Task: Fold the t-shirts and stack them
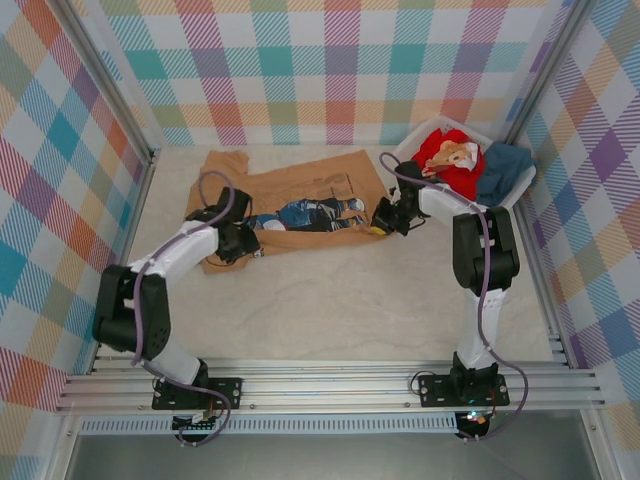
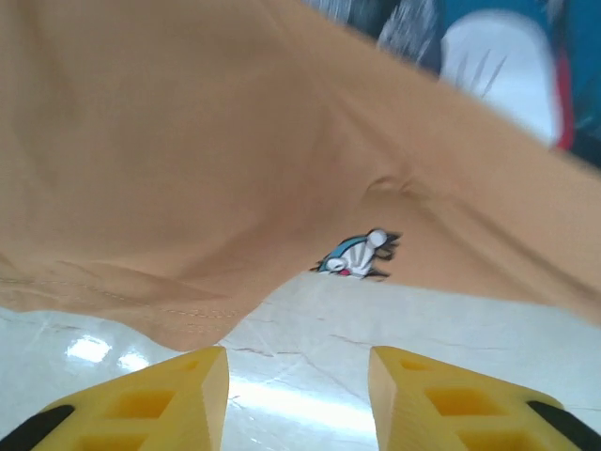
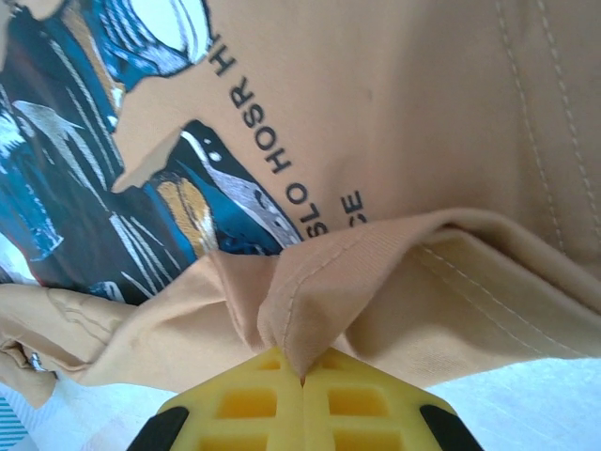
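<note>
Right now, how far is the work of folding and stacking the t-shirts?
Nothing is folded or stacked yet. Done: the tan shirt lies spread on the table, print up. In hand: the right gripper is shut on its edge; the left gripper is open near its hem, holding nothing. Left: fold it, then the red shirt and the teal shirt, both bunched in the basket.

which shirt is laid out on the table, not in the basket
The tan-brown t-shirt with the cartoon print; the red t-shirt and dark teal t-shirt sit bunched in the basket.
</note>
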